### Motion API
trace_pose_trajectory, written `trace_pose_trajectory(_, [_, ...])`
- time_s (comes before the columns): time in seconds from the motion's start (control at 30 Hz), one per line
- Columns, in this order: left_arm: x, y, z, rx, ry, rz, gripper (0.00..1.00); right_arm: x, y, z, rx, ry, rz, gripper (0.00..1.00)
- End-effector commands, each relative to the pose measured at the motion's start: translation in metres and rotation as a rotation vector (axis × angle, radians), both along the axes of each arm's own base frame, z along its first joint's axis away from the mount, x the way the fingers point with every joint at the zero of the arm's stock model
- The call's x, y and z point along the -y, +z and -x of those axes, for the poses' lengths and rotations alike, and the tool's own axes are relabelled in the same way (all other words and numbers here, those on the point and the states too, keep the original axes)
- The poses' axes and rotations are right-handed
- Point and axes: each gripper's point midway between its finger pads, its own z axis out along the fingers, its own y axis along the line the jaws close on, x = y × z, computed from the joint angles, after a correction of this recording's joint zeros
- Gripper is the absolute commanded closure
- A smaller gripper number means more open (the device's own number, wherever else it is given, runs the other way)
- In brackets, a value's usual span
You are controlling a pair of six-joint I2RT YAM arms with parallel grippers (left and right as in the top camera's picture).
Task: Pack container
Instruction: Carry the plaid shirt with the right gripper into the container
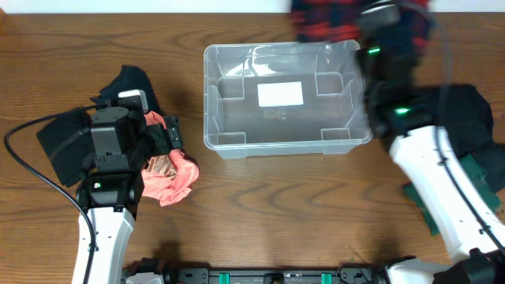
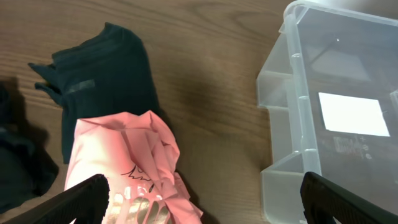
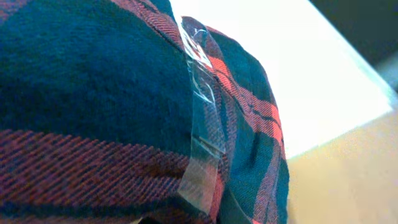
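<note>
The container (image 1: pixel 252 122) is sitting open-topped in the middle of the table (image 1: pixel 268 213), its white label (image 1: pixel 280 94) showing on the bare base and nothing lying inside. Being thin clear plastic, it is probably light, fairly stiff and slick, so a nudge could be sliding it, and the thick rim is looking like the surest place to take hold. Over its far right corner a blurred red-and-blue plaid cloth (image 1: pixel 327 20) is hanging at the end of the right arm (image 1: pixel 418 150). That cloth is filling the right wrist view and hiding the right gripper's fingers, but they are pinching it. To the container's left, the left gripper (image 2: pixel 205 202) is hovering with fingers spread wide over a crumpled pink garment (image 2: pixel 134 162) lying on a dark one (image 2: pixel 106 68) — soft, limp pieces, best pinched at a raised fold.
</note>
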Motion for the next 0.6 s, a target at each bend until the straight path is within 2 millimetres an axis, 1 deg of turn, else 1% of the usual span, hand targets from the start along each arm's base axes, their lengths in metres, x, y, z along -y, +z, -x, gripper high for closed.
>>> trace_pose_trajectory(0.0, [-0.005, 0.007, -0.002, 0.010, 0.019, -0.019, 0.02, -0.051, -0.009, -0.001, -0.003, 0.064, -0.070, 0.99])
trace_pose_trajectory(0.07, [-0.007, 0.006, -0.001, 0.000, 0.028, -0.026, 0.02, -0.078, -0.032, -0.001, -0.045, 0.093, -0.106, 0.99])
trace_pose_trajectory(0.13, [-0.009, 0.004, 0.001, -0.010, 0.041, -0.037, 0.02, -0.102, -0.066, 0.001, -0.123, 0.121, -0.099, 0.99])
trace_pose_trajectory(0.17, [-0.010, 0.003, 0.001, -0.013, 0.043, -0.038, 0.02, -0.109, -0.078, 0.002, -0.152, 0.130, -0.087, 0.99])
trace_pose_trajectory(0.23, [-0.010, 0.002, 0.002, -0.018, 0.044, -0.039, 0.02, -0.124, -0.111, 0.006, -0.226, 0.145, -0.063, 0.99])
trace_pose_trajectory(0.33, [-0.010, 0.003, 0.002, -0.017, 0.044, -0.039, 0.02, -0.140, -0.151, 0.010, -0.311, 0.167, -0.017, 0.99])
trace_pose_trajectory(0.43, [-0.010, 0.003, 0.001, -0.013, 0.044, -0.039, 0.02, -0.148, -0.188, 0.013, -0.379, 0.177, 0.025, 0.99])
trace_pose_trajectory(0.5, [-0.010, 0.003, 0.001, -0.013, 0.044, -0.039, 0.02, -0.149, -0.203, 0.014, -0.408, 0.177, 0.041, 0.99])
trace_pose_trajectory(0.57, [-0.010, 0.003, 0.001, -0.013, 0.044, -0.039, 0.02, -0.149, -0.209, 0.016, -0.424, 0.176, 0.052, 0.99])
